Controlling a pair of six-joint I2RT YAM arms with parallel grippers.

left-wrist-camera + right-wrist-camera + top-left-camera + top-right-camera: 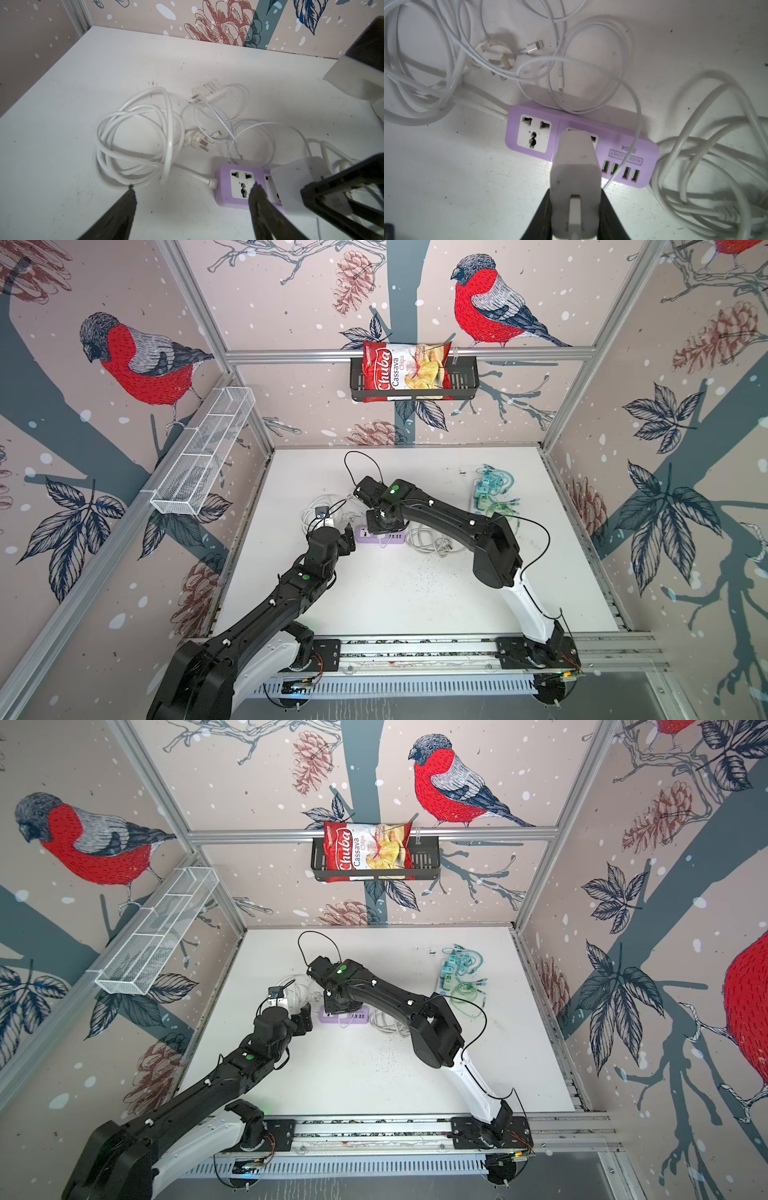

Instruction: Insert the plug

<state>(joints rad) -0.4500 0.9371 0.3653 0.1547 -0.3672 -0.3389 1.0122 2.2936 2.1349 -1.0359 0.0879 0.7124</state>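
Mid-worktop, between the side edges of the white worktop (415, 601), the purple power strip (612, 135) lies flat. The left gripper (193, 186) is at the strip's cord end, fingers spread wide with nothing between them. The right gripper (575, 193) comes in from above, pinching the white charger plug (575, 164) by its sides. The plug's nose is down on the strip's second socket, and the first socket beside it is bare. Whether the pins are fully home, I cannot tell. Just beyond the strip lie a coiled white cord (171, 128), a three-pin plug (199, 141) and a spare charger (207, 90). Toward the far right corner sit teal cables (492, 489). Up on the back wall, a Chuba cassava chips bag (405, 366) sits in a black basket (465, 381).
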